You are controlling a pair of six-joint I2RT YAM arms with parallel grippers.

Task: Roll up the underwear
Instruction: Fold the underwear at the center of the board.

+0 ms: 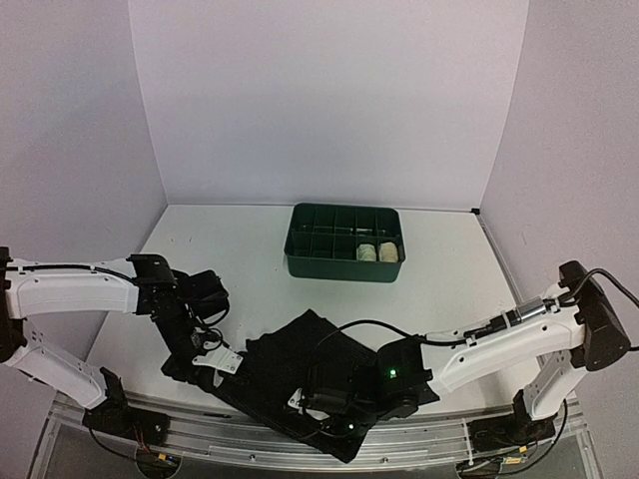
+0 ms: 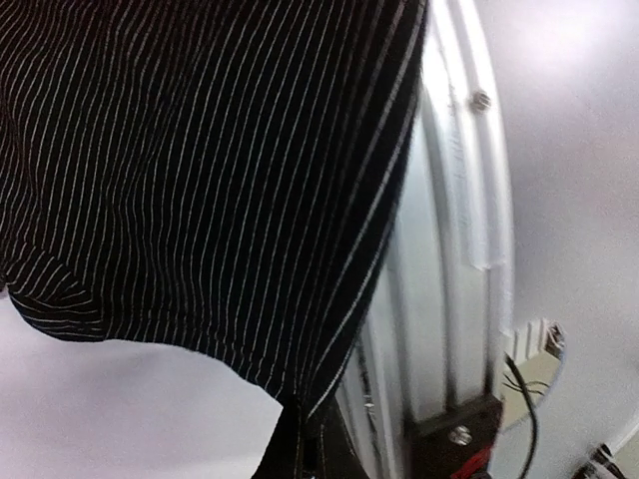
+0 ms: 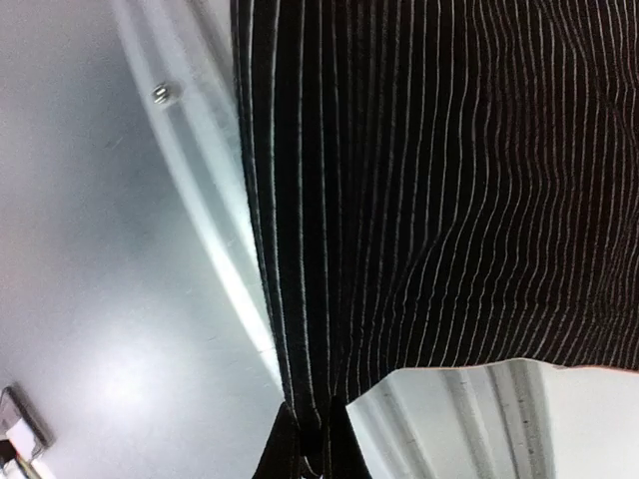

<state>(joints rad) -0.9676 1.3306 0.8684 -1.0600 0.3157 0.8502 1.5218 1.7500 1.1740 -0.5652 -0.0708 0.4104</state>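
Note:
The black underwear [image 1: 300, 354], with thin white pinstripes, lies spread at the table's near edge, one corner reaching over the front rail. My left gripper [image 1: 215, 361] is shut on its left edge. In the left wrist view the striped cloth [image 2: 200, 150] fans out from the pinched jaws of that gripper [image 2: 305, 454]. My right gripper [image 1: 312, 399] is shut on the near right part of the garment. In the right wrist view the cloth [image 3: 429, 180] is bunched between the closed fingers of that gripper [image 3: 312, 449].
A green divided tray [image 1: 319, 261] stands at the back centre, with two pale rolled cloths [image 1: 377, 251] in its right compartments. A metal rail [image 1: 200, 424] runs along the table's near edge, close under both grippers. White walls enclose the table.

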